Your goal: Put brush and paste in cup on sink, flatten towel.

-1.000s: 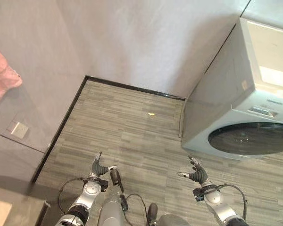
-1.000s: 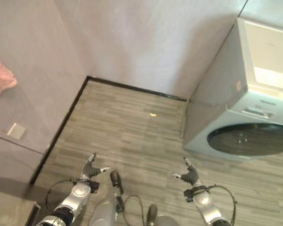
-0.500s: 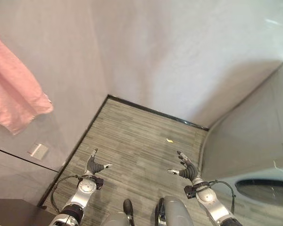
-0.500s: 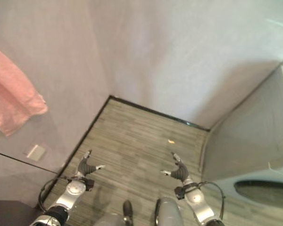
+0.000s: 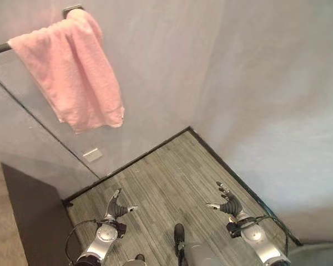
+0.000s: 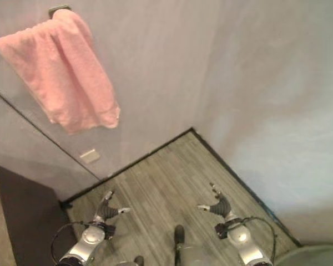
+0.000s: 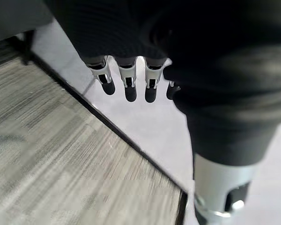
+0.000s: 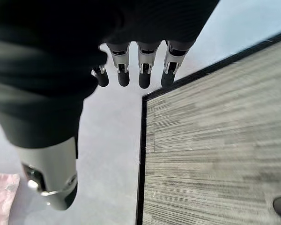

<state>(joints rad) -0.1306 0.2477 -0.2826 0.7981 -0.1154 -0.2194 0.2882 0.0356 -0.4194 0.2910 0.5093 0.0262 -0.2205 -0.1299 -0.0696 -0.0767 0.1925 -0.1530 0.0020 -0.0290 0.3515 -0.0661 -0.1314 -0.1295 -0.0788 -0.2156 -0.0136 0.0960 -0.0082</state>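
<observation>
Your left hand (image 5: pixel 115 209) is raised low in front of you, over the floor (image 5: pixel 172 183) near the left wall, with its fingers (image 7: pixel 126 84) straight and relaxed and the thumb set apart; it holds nothing. Your right hand (image 5: pixel 227 204) is up at about the same height on the other side, near the right wall, fingers (image 8: pixel 143 75) likewise straight and loose, thumb apart, nothing in it. Both hands are well apart from each other, palms roughly facing inward. The towel (image 5: pixel 72 75) is high up on the left wall, draped over a dark rail (image 5: pixel 0 49) whose end bracket sits just above it; it is pink, hangs bunched and uneven, with its lower edge crooked, and is well apart from both hands. A small pale plate (image 5: pixel 92 154) sits on that wall below the towel. The striped grey floor runs into a corner between the two walls, edged by a dark skirting strip (image 5: pixel 227 166). A corner of the pink towel also shows past your right thumb in the right wrist view.
</observation>
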